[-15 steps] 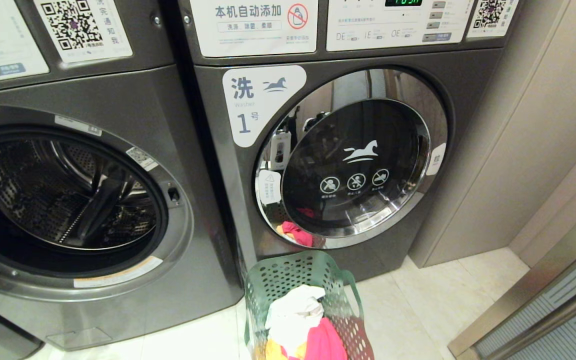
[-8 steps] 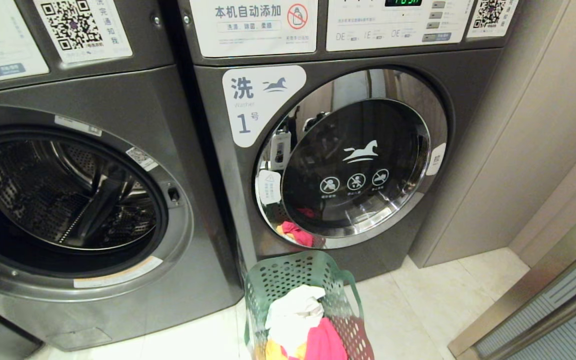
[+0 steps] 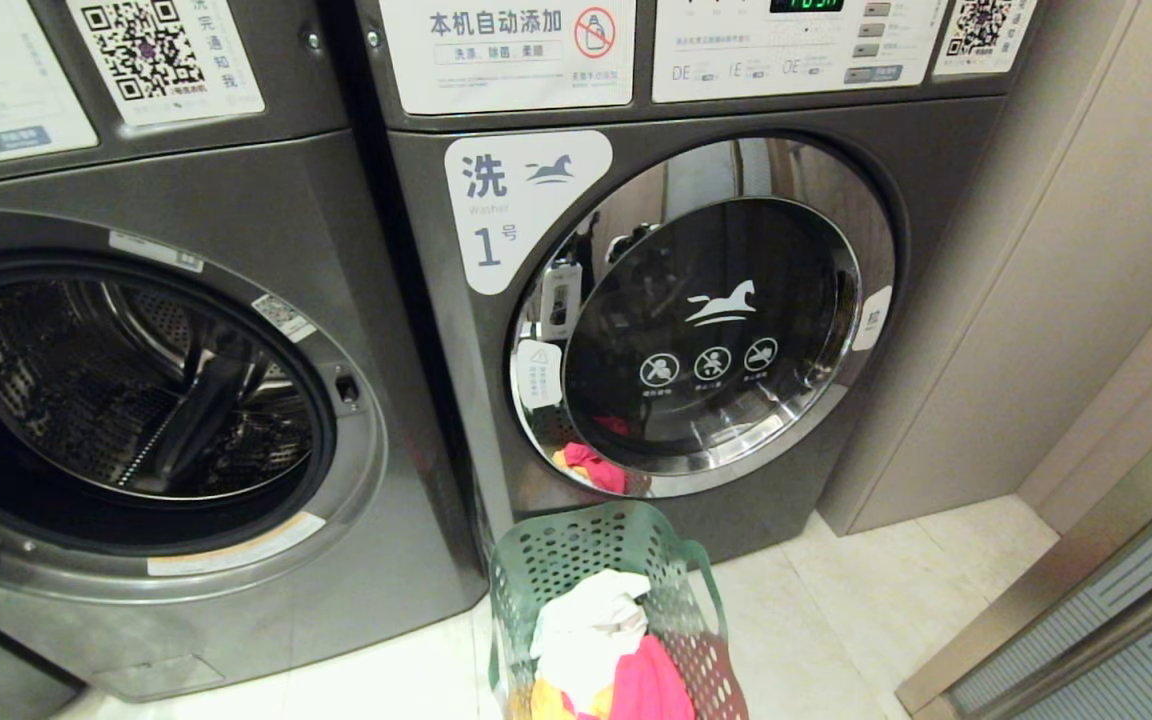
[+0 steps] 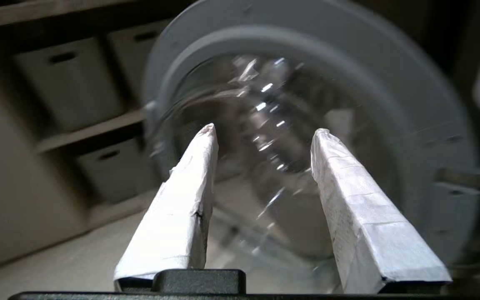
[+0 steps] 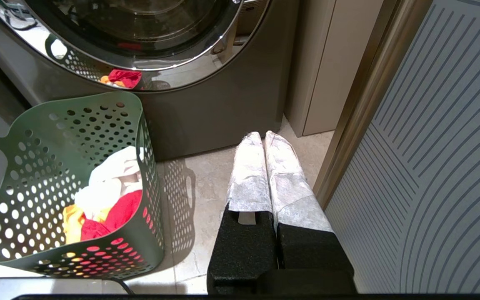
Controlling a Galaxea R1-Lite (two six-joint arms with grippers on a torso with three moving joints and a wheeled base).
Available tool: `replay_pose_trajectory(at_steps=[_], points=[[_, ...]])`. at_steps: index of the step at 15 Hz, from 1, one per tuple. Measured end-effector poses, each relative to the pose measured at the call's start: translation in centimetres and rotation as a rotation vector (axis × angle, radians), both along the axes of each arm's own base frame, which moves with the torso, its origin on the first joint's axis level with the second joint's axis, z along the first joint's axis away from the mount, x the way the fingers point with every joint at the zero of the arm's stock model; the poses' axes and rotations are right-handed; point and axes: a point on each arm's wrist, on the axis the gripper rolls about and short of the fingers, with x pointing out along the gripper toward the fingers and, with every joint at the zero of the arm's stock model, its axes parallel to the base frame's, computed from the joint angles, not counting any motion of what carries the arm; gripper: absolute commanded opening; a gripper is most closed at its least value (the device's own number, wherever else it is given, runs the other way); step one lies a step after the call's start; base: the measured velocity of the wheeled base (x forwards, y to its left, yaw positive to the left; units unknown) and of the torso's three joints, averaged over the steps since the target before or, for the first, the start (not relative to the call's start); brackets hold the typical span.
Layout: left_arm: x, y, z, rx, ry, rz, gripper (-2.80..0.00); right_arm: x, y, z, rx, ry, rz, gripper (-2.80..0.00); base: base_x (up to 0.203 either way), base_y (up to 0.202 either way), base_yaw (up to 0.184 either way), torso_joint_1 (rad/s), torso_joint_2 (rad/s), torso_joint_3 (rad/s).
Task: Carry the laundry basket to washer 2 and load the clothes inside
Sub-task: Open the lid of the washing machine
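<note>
The green laundry basket point(image 3: 596, 560) stands on the floor in front of the right grey washer, holding the clothes: white point(image 3: 586, 615), pinkish-red point(image 3: 651, 685) and yellow point(image 3: 541, 700). The left washer point(image 3: 236, 190) has its drum point(image 3: 136, 390) open; its numeral is out of view, and it stands next to the washer labelled 1 point(image 3: 496, 215). My left gripper point(image 4: 265, 130) is open and empty, facing the inner side of a swung-out round glass door point(image 4: 390, 83). Beside the basket point(image 5: 56, 187), my right gripper point(image 5: 263, 135) hangs shut over the floor. Neither arm shows in the head view.
Washer 1's chrome-rimmed door point(image 3: 706, 320) is closed and mirrors the basket. A beige wall panel point(image 3: 1036, 300) and a ribbed sliding door point(image 5: 431, 166) close off the right. Shelves with grey bins point(image 4: 69, 79) stand behind the open door.
</note>
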Motion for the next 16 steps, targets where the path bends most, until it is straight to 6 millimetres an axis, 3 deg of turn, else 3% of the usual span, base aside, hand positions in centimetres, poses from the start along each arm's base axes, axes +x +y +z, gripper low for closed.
replay_pose_trajectory(at_steps=[3, 6, 11, 16], points=[[0.2, 0.1, 0.0, 0.087, -0.071, -0.103, -2.8, 0.0, 0.0, 0.0, 0.0, 0.0, 0.0, -2.8, 0.0, 0.0, 0.0, 0.0, 0.0, 0.0], [0.4, 1.9, -2.4, -0.001, -0.048, -0.081, -2.8, 0.0, 0.0, 0.0, 0.0, 0.0, 0.0, -2.8, 0.0, 0.0, 0.0, 0.0, 0.0, 0.0], [-1.4, 4.7, -6.8, -0.16, -0.007, 0.023, -2.8, 0.0, 0.0, 0.0, 0.0, 0.0, 0.0, -2.8, 0.0, 0.0, 0.0, 0.0, 0.0, 0.0], [-1.6, 7.9, -9.2, -0.214, -0.002, 0.052, -2.8, 0.0, 0.0, 0.0, 0.0, 0.0, 0.0, -2.8, 0.0, 0.0, 0.0, 0.0, 0.0, 0.0]])
